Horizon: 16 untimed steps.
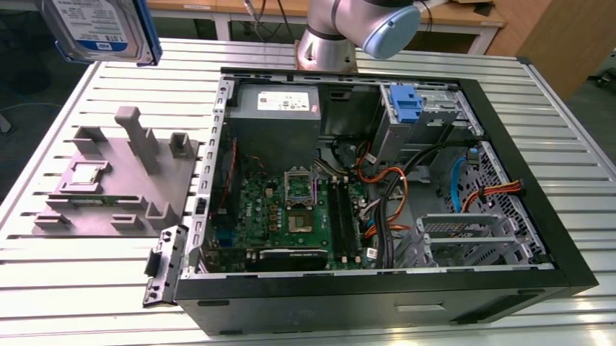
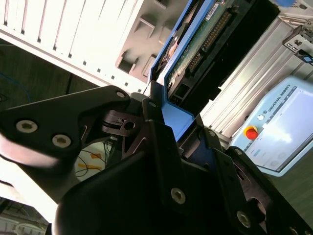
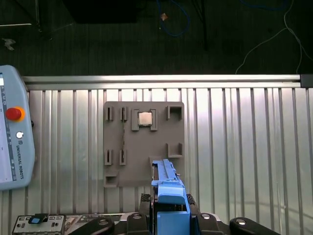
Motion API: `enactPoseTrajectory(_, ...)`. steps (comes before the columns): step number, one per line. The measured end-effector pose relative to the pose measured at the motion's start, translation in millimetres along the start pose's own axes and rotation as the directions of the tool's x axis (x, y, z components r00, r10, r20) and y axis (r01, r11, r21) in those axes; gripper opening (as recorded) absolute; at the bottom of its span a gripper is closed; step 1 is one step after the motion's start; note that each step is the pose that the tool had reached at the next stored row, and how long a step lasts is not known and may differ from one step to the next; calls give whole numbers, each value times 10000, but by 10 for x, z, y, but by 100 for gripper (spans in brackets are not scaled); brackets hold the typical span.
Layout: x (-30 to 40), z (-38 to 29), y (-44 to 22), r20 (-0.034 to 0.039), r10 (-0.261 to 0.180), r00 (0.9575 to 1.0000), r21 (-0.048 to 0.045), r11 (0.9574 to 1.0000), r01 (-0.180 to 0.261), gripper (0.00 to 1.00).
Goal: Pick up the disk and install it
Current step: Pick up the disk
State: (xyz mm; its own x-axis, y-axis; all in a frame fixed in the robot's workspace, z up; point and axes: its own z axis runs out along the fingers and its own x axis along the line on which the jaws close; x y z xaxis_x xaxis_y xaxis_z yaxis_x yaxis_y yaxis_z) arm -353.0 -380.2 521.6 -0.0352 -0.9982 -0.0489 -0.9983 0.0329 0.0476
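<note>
Gripper (image 2: 176, 120) is clamping the disk (image 2: 195, 54) by its blue carrier, fingers (image 2: 159, 142) pressing both sides
Disk is hanging upper left in the exterior view, apart from the fixture block (image 1: 115, 180)

Gripper squeezed tight on the disk

In the exterior view the grey arm (image 1: 327, 36) stands at 12 o'clock, with a blue-capped joint (image 1: 390, 32). In the second wrist view the black gripper (image 2: 173, 122) pinches the disk (image 2: 195, 54) from both sides.

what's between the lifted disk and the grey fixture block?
Nothing. In the exterior view only bare slatted table shows between the disk and the fixture block; in the first wrist view the disk overlaps the block's edge.
</note>
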Motion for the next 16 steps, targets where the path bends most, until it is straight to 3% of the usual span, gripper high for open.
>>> enactPoseTrajectory(16,-2,-3,-66,0,0,10000,-1,10000,0,36)
